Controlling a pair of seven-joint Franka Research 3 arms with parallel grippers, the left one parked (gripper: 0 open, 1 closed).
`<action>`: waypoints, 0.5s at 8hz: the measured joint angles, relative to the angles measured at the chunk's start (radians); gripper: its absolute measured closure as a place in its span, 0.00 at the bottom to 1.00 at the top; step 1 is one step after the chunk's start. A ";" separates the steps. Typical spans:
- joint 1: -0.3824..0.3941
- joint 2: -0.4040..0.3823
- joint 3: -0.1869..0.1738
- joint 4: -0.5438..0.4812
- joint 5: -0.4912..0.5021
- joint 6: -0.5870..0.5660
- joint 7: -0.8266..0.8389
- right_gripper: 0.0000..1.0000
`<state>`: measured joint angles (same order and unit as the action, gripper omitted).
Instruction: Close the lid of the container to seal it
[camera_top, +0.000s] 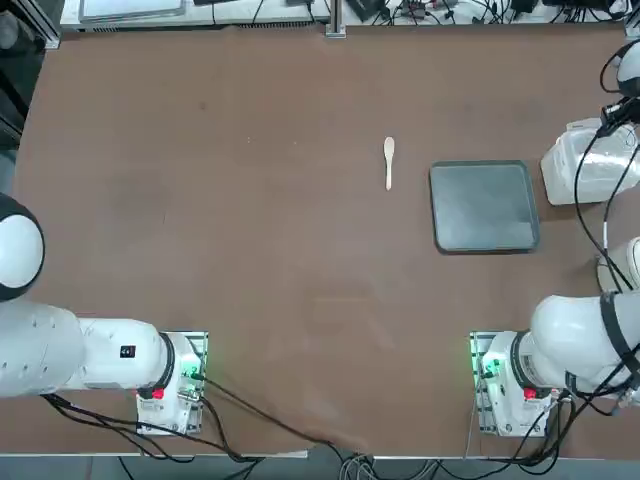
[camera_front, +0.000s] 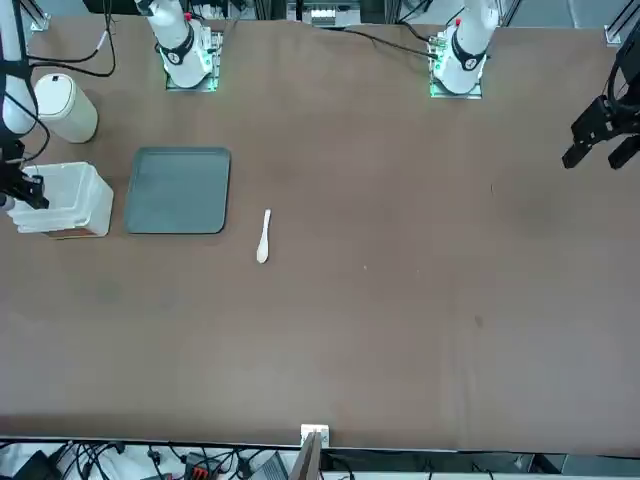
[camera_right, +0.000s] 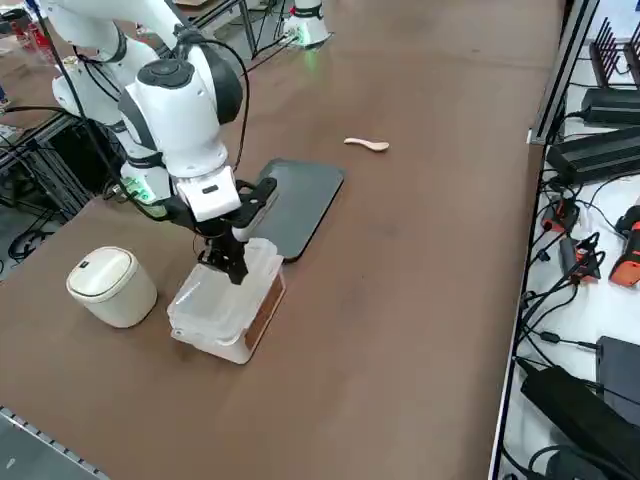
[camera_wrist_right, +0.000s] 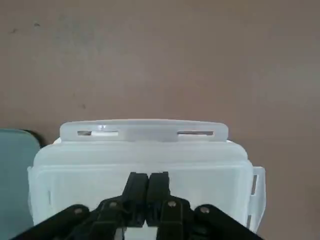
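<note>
The container sits near the right edge of the table, toward its far corner, with the lid lying down over it; the right gripper stands on top of the lid, fingers clenched together and grasping nothing. Just beside the container toward the table's middle lies a dark grey tray, apart from it by a narrow gap; a white spoon lies beyond the tray; a white cylindrical bin stands near the container along the right edge; the middle and left of the table lie open.
</note>
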<state>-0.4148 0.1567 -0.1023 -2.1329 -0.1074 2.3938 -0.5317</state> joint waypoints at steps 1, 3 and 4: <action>0.000 0.012 0.000 0.000 0.005 0.012 0.000 0.98; -0.003 0.024 -0.003 0.005 0.041 0.021 -0.003 0.98; -0.004 0.025 -0.003 0.005 0.049 0.021 -0.004 0.98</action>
<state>-0.4186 0.1818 -0.1056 -2.1275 -0.0581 2.4149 -0.5360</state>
